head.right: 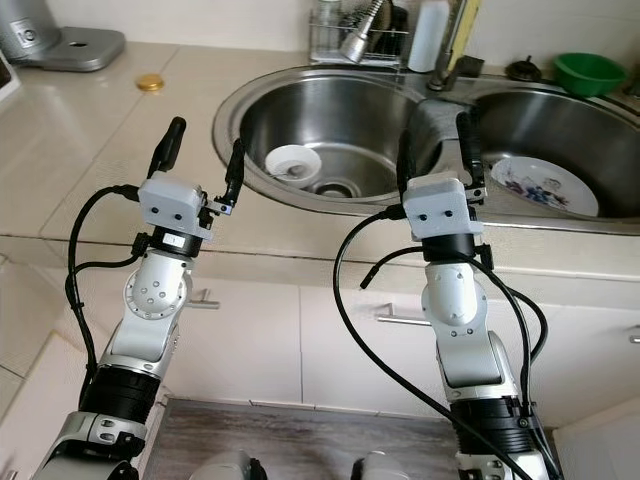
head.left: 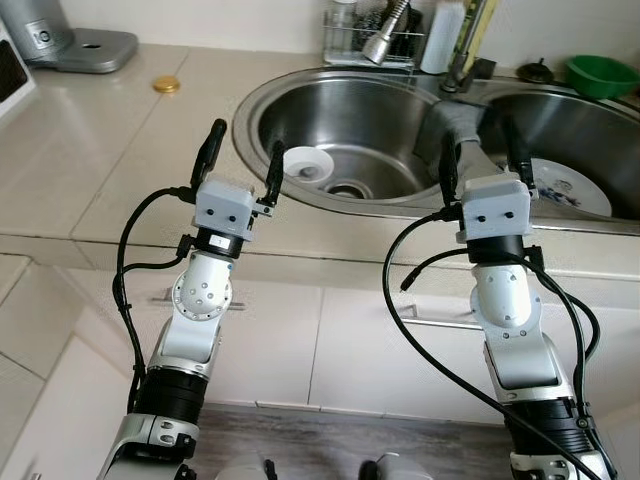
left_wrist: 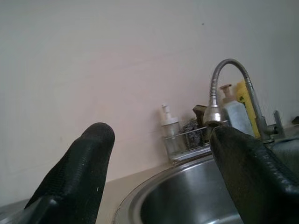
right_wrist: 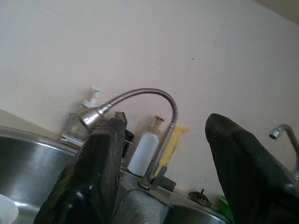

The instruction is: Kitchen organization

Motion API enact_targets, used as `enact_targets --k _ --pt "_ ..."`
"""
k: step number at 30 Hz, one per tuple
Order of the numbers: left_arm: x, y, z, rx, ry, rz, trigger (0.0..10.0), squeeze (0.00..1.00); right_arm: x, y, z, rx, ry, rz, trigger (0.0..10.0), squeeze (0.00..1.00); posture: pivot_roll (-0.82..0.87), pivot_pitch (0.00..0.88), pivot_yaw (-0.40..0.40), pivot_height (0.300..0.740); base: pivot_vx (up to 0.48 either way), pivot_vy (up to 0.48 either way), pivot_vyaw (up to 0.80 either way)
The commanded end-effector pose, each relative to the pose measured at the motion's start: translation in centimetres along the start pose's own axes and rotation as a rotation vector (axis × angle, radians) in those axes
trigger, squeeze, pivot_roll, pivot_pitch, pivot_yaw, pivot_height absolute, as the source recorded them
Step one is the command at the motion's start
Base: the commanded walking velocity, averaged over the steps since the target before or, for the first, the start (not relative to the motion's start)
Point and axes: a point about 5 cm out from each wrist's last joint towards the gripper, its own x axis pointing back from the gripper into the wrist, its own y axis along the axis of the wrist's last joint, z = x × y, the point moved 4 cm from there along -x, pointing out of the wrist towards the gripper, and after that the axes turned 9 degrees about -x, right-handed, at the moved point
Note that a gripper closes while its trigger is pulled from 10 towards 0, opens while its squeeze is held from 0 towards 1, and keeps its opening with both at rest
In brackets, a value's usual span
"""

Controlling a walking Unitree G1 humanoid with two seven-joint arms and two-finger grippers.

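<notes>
Left eye view: a small white bowl [head.left: 308,164] is seen at centre frame, on the bottom of the left sink basin [head.left: 300,95] beside the drain, and a patterned plate [head.left: 572,190] lies in the right basin at right. Both are judged to be ceramic, so rigid, breakable and likely slick (wet steel underneath); a hold on the rim is advised. The left gripper [head.left: 241,156] is raised over the counter edge, fingers spread and empty. The right gripper [head.left: 484,152] is held upright over the divider between the basins, likewise parted.
</notes>
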Motion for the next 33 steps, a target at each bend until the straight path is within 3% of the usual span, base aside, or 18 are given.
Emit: enact_targets --k 1,8,15,33 --pt "-0.2 0.3 -0.2 -0.006 -0.011 -0.013 10.0 0.00 0.1 0.3 -0.4 -0.017 -0.022 -0.008 10.0 0.00 0.09 0.000 -0.041 0.740 0.000 0.000 -0.80" --pt "-0.3 0.6 -0.4 -0.013 -0.019 -0.027 10.0 0.00 1.1 -0.1 0.2 -0.028 0.007 0.017 10.0 0.00 0.08 0.000 -0.039 0.740 0.000 0.000 -0.80" --pt "-0.3 0.4 -0.5 -0.016 -0.028 -0.021 10.0 0.00 1.3 -0.5 -0.3 -0.018 -0.007 0.031 10.0 0.00 0.08 0.000 -0.036 0.740 0.000 0.000 -0.80" --pt "-0.3 0.5 -0.5 -0.012 -0.025 -0.036 10.0 0.00 1.3 -0.7 -0.5 -0.026 -0.034 0.034 10.0 0.00 0.09 0.000 -0.035 0.740 0.000 -0.361 -0.80"
